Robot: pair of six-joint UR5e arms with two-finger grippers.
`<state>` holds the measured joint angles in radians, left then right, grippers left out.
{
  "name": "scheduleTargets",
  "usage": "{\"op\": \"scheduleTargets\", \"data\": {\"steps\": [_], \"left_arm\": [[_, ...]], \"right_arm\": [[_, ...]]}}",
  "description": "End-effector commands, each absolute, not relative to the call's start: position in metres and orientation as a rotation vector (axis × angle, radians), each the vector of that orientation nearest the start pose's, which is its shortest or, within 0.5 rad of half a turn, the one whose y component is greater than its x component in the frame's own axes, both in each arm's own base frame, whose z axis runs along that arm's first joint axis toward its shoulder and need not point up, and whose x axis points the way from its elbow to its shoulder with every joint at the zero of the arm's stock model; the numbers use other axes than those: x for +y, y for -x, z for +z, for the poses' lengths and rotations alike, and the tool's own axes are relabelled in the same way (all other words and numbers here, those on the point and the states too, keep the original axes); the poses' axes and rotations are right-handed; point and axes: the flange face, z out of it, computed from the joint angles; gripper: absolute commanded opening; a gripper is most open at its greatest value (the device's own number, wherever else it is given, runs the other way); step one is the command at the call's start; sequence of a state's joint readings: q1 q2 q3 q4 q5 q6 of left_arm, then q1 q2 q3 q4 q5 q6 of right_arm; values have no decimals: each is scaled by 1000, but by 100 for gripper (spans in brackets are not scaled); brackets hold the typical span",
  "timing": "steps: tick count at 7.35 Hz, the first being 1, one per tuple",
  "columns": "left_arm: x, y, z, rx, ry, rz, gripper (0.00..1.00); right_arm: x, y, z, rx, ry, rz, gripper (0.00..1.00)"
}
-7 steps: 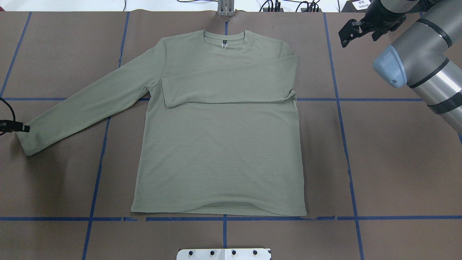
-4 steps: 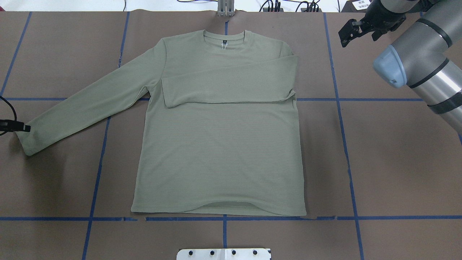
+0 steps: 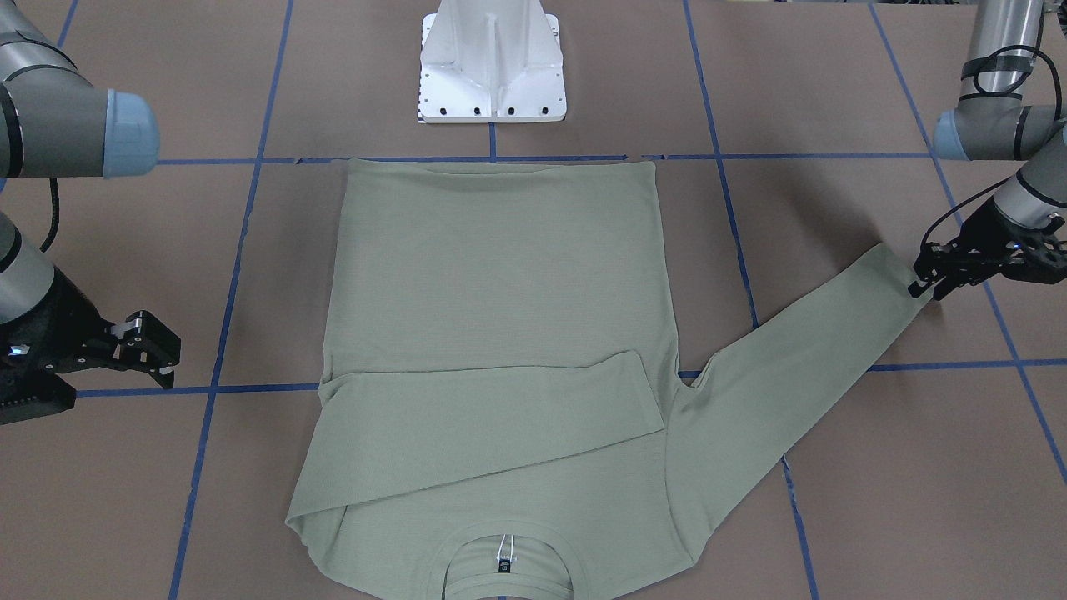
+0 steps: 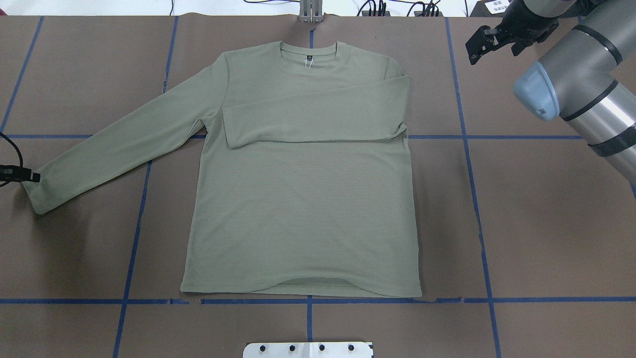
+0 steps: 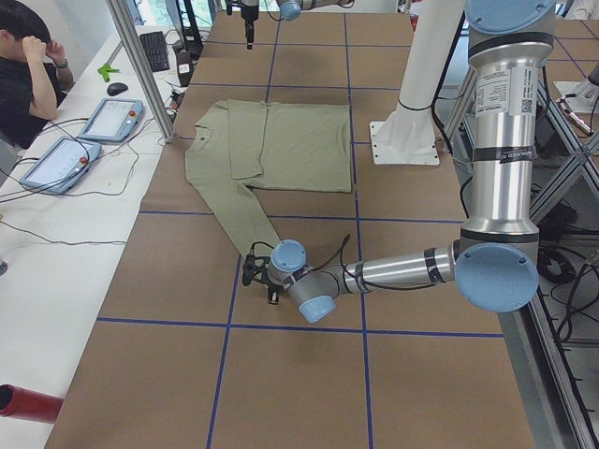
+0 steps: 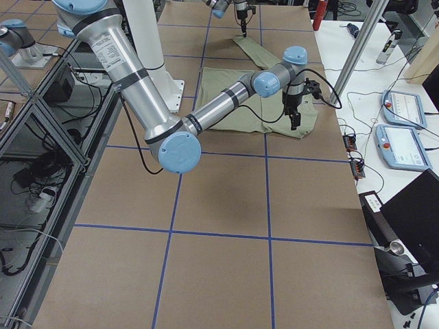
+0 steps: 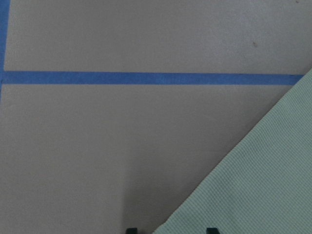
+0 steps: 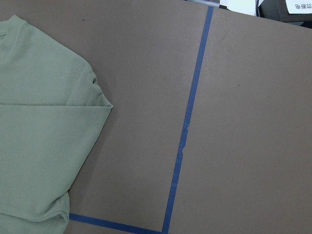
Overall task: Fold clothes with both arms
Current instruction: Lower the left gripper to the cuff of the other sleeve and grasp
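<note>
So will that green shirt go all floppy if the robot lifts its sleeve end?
Probably very floppy: the shirt is thin knit, and one sleeve lies folded flat across the chest. It looks light, so the left tool at the other cuff should lift it easily, but the rest would likely sag.

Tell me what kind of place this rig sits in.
Probably a robotics lab workcell: a brown table gridded with blue tape, teach pendants on the side bench, and a seated operator beside it.
</note>
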<state>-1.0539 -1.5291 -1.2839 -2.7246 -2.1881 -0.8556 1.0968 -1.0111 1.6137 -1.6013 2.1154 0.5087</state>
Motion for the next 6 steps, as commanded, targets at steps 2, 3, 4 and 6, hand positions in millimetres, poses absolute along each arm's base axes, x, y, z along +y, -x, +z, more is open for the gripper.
{"op": "scheduleTargets", "data": {"steps": [2,3,4,6], "left_arm": [[-453,-171,696,958,-261,-48,0],[-451,-169,694,971,-278,-42,0],[-450,-171,684,997,-283,-27,0],[-469,-187,627,1077,-282,30,0]], "right_arm": [[-641,237,318,-729,-243,-121,100],[-641,238,317,-731,-242,-123,100],[-641,237,318,-729,-242,-120,100],[-641,237,319,-729,-242,-120,100]]}}
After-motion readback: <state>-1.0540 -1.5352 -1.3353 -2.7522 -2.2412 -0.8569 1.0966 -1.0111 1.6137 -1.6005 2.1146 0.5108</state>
